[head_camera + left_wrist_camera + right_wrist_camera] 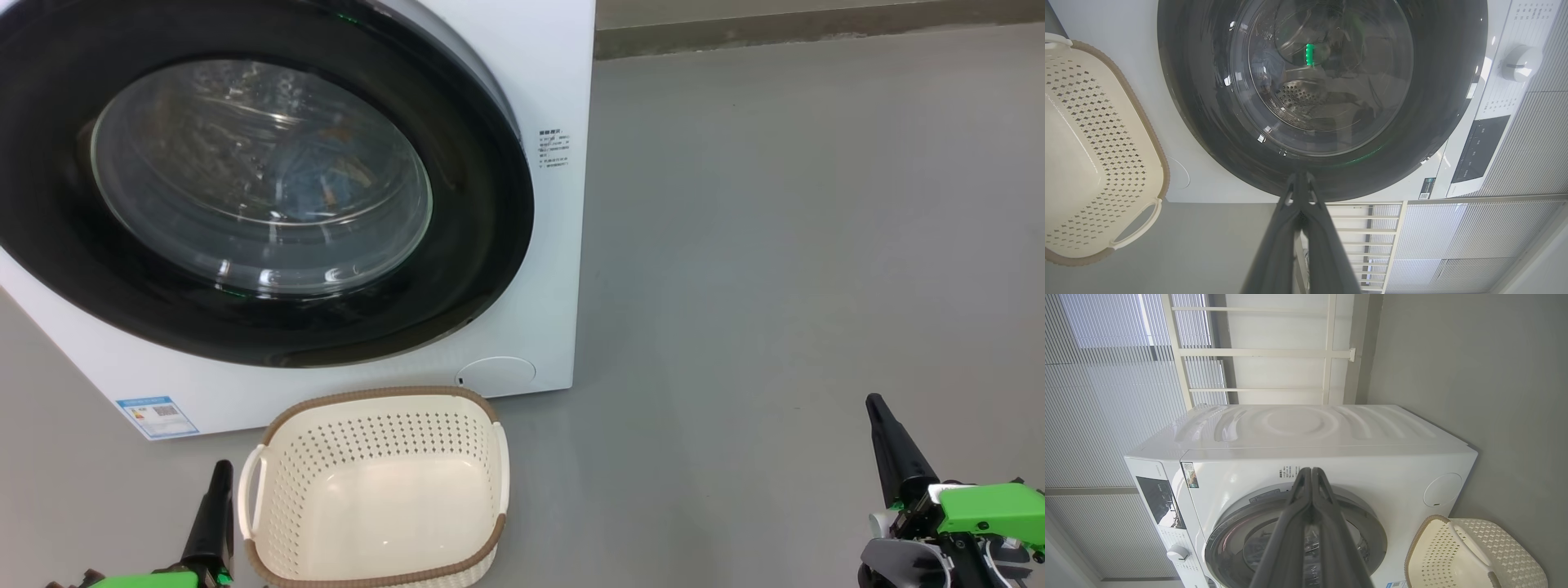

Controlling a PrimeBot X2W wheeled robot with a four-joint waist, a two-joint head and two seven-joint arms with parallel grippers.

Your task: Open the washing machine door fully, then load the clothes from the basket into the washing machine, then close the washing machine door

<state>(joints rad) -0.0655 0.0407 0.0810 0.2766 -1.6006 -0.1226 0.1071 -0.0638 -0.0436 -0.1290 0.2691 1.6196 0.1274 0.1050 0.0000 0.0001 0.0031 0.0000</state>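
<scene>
Plainly, from the head view: the washing machine (547,73) fills the frame from 9 to 12 o'clock. The washing machine door (490,245), a glossy black ring around bulging glass, lies flat against the white front. Through the glass shows a blurred blue patch with orange flecks, which looks like the clothes (326,184) lying in the drum. The basket (375,396) sits on the grey floor (775,245) at 6 o'clock, just in front of the machine, with nothing in it. The left gripper (222,472) rises at 7 o'clock, just beside the basket, fingers pressed together and holding nothing. The right gripper (875,404) stands at 4 o'clock, well apart from the machine, likewise closed and bare.

From the left wrist view: the closed fingers point at 12 o'clock towards the door's lower rim, near it but not touching. The steel drum (1298,94) glints behind the glass, and the basket lies at 9 o'clock.

From the right wrist view: the closed fingers aim at the machine's front, with the basket at 4 o'clock.

Loading seems finished and the door looks shut, though whether it has latched cannot be told. A good finish would be a firm push with closed fingertips on the black rim rather than the glass, then a straight pull back clear of the basket.
</scene>
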